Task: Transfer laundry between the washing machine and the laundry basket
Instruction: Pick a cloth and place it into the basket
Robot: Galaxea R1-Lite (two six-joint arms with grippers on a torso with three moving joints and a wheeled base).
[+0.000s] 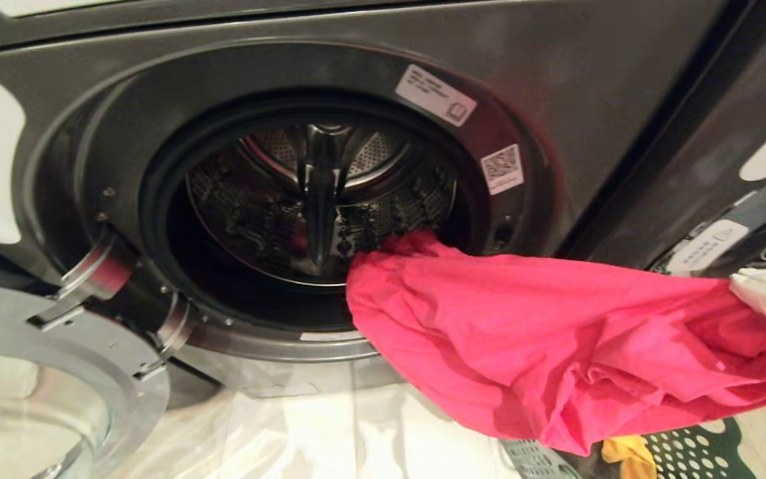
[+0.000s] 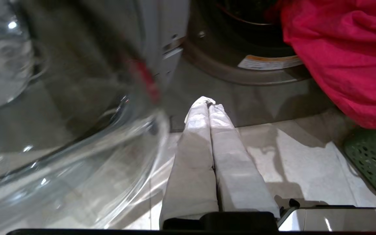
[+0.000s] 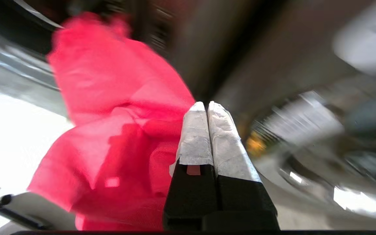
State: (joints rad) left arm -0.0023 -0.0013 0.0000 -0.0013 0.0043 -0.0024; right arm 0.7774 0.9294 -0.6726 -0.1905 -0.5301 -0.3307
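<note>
A red garment (image 1: 556,346) hangs out of the washing machine's drum (image 1: 270,206) and stretches right and down over the green laundry basket (image 1: 695,452). My right gripper (image 1: 765,293) is at the right edge, just above the garment's bunched end. In the right wrist view this gripper (image 3: 206,104) is shut, fingers pressed together with the red garment (image 3: 116,130) lying against one side; no cloth shows between the jaws. My left gripper (image 2: 208,104) is shut on nothing, low over the floor in front of the machine, with the red garment (image 2: 348,55) off to its side.
The round glass door (image 1: 44,372) stands swung open at the machine's lower left, close to my left gripper. A yellow item (image 1: 629,456) lies in the basket under the red garment. A corner of the basket (image 2: 375,160) rests on the pale tiled floor (image 2: 299,156).
</note>
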